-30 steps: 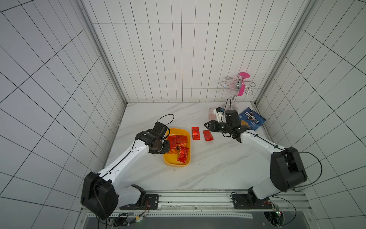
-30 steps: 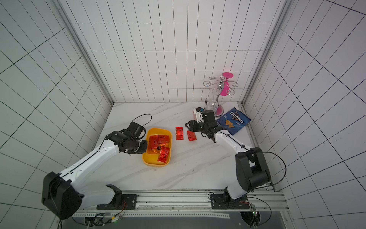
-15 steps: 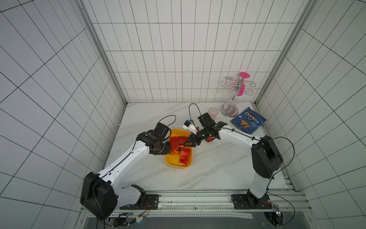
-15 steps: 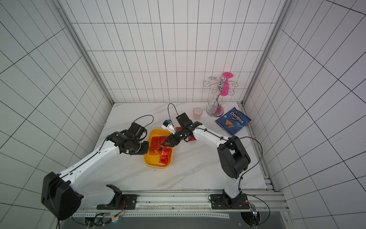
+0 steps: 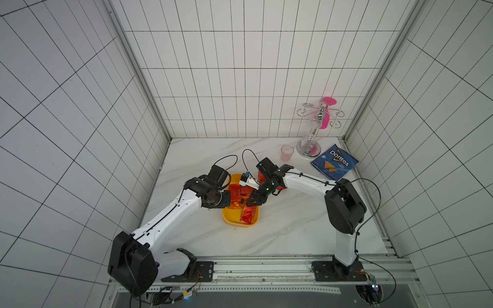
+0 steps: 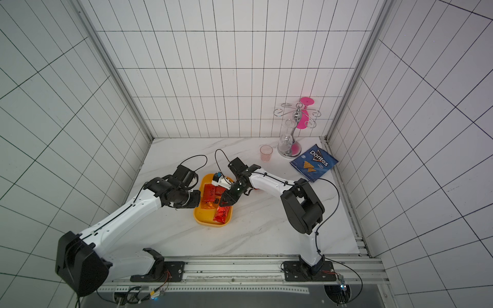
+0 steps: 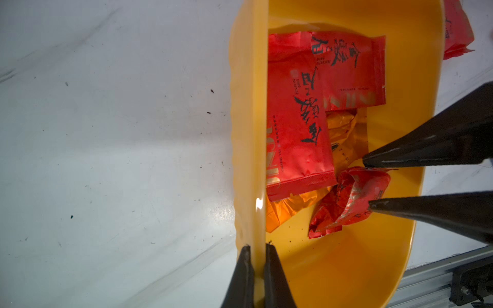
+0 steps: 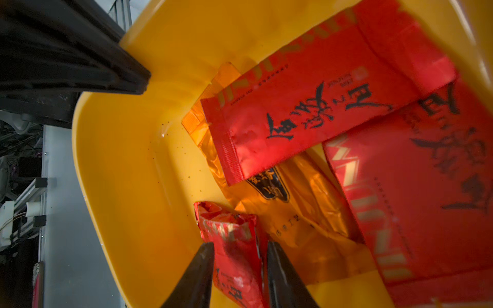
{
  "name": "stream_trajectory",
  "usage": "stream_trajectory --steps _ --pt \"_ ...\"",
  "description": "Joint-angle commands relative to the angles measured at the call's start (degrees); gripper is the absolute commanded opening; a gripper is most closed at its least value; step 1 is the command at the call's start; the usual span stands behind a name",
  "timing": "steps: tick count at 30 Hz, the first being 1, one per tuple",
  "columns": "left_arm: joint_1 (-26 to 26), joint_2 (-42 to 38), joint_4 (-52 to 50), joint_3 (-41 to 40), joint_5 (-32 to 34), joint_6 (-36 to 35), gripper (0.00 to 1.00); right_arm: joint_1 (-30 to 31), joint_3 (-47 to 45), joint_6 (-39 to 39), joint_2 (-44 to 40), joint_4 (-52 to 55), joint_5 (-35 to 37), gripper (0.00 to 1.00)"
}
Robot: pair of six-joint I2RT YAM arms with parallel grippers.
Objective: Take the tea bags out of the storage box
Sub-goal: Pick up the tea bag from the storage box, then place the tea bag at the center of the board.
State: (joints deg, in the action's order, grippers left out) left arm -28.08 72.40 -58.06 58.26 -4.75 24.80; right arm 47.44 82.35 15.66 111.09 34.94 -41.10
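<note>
Right tool [image 8: 239, 244] moved into storage box [image 8: 120, 173], apparently pinching crumpled red tea bag [image 8: 229, 226]; left tool [image 7: 257, 246] clamps its rim.

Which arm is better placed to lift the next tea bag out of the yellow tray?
The right. The right hand pinches a crumpled red tea bag inside the tray; the left hand is shut on the tray's rim, so it is not free.

Left pincer [image 7: 257, 246] clamped shut, right pincer [image 8: 240, 244] pinching narrowly.
</note>
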Motion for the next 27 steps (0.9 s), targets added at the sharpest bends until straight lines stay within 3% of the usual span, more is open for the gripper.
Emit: stream_trajectory --steps 1,5,12,21,27 --pt "-0.14 -0.94 1.81 0.02 0.00 -0.20 0.00 0.78 2.27 0.91 0.96 2.42 3.31 0.36" --pt "-0.14 -0.81 1.81 0.08 -0.04 -0.24 0.00 1.11 2.64 0.78 1.08 2.50 4.50 0.28" --pt "-0.19 -0.78 1.81 0.02 0.10 -0.24 0.00 1.39 2.22 -0.54 -1.47 0.96 7.11 0.00" --pt "-0.23 -0.73 1.59 0.10 1.01 0.11 0.00 -0.02 -3.52 -6.85 -15.58 -7.29 9.95 0.00" --pt "-0.20 -0.42 1.04 0.36 2.72 0.61 0.00 -7.31 -11.73 -13.91 -25.78 -12.92 16.25 0.00"
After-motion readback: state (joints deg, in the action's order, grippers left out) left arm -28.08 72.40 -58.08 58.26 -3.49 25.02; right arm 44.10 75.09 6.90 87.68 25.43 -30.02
